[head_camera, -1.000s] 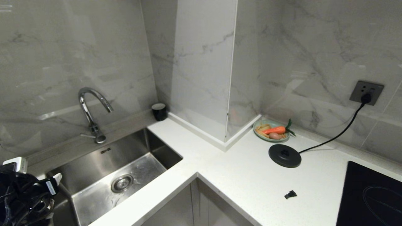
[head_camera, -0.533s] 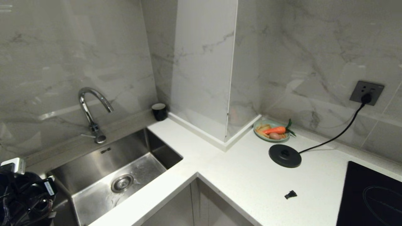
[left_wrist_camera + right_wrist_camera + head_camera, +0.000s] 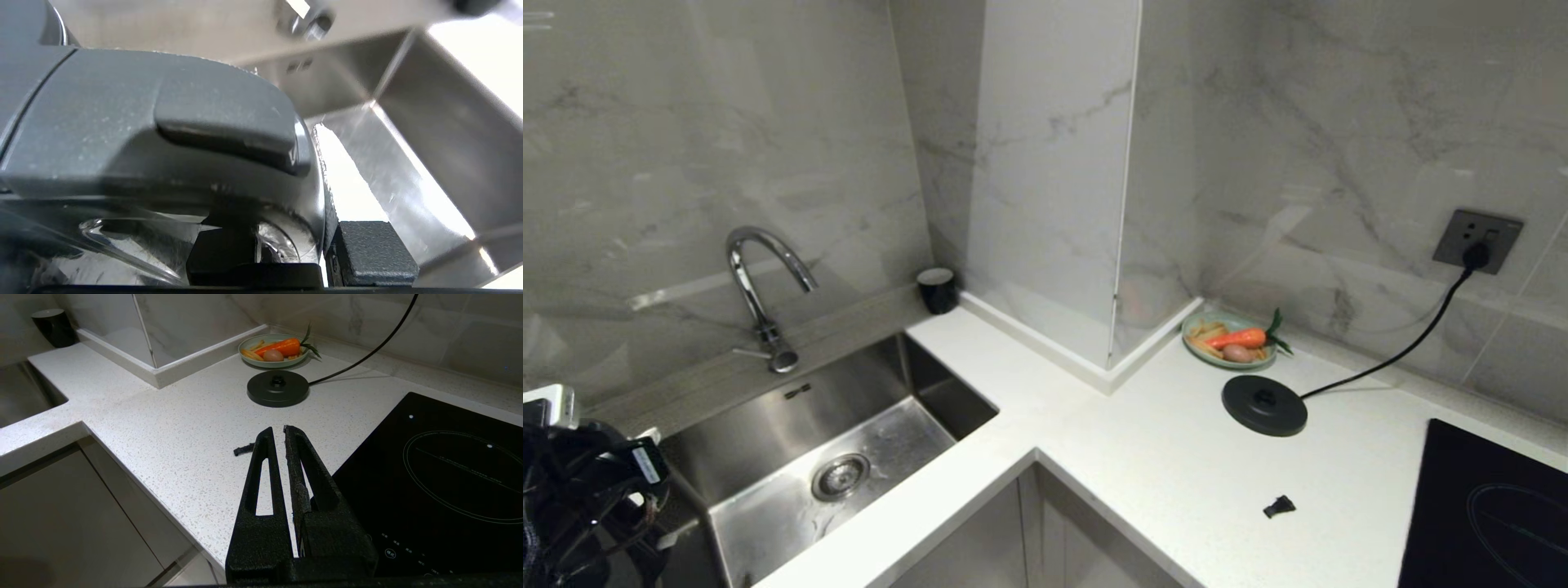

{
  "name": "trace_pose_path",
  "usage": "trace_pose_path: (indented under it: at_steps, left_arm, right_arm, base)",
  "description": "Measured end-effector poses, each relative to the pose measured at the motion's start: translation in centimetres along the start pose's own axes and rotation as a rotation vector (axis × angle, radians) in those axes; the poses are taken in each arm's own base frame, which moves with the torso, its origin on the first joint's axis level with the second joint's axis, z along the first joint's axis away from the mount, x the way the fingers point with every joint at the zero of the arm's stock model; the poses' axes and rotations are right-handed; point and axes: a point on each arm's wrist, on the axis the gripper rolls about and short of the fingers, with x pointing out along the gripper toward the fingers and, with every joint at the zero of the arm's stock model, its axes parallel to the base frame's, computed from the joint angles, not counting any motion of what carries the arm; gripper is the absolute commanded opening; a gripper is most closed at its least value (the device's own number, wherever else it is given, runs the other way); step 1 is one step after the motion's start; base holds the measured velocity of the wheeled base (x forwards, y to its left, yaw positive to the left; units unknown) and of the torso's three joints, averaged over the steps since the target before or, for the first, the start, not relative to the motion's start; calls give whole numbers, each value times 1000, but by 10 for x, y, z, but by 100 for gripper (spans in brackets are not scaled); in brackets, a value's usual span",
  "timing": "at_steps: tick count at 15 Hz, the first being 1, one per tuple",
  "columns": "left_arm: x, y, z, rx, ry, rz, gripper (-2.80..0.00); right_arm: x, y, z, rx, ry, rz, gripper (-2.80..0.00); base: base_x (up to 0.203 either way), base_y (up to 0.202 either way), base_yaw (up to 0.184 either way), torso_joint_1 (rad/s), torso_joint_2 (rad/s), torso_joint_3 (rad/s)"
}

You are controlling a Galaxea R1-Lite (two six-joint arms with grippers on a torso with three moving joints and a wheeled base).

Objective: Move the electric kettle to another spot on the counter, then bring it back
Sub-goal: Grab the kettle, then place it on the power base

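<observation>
While the power base (image 3: 1263,405) sits bare on the right stretch of the counter (image 3: 1143,474), its cord running to the wall socket, the electric kettle (image 3: 163,122) is nowhere in my head view. It shows only from my left wrist. Its grey lid and handle top fill that view from very close, with the steel sink (image 3: 866,384) just beyond it. My left arm (image 3: 580,490) hangs at the near left corner, left of the sink, so I judge the kettle to be there too. I cannot see whether it stands on something or is lifted.

My left pincer (image 3: 333,249) is right at the kettle's handle, clamped on it. My right pincer (image 3: 278,428) is together and empty, parked over the near counter edge beside the induction hob (image 3: 1486,506).

By my reading, the outward half is done and the return is in hand. Next I need a level carry to the right across the sink. Then I have to set the kettle squarely onto the base's centre pin.
</observation>
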Motion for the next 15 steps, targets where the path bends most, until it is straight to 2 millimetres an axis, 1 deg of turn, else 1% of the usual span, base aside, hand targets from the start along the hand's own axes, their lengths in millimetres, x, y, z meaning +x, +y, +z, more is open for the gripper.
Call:
trace_pose_path:
  at_steps: [3,7,9,11,15]
  left_arm:
    - [-9,-15,15,20,-51,-32,-280]
    - [-29,-40,36,42,-114,-121,-280]
    - [-41,-60,41,56,-104,-183,-280]
    - [-51,-80,45,69,-112,-210,-280]
    - [-65,-116,50,84,-152,-287,-280]
  right_arm:
    - [0,0,0,0,0,0,-280]
    - [0,0,0,0,0,0,-280]
    - [0,0,0,0,0,0,-280]
    - [0,0,0,0,0,0,-280]
    - [0,0,0,0,0,0,-280]
  base:
    - [0,0,0,0,0,0]
    - [0,0,0,0,0,0]
    - [0,0,0,0,0,0]
    - [0,0,0,0,0,0]
    - [0,0,0,0,0,0]
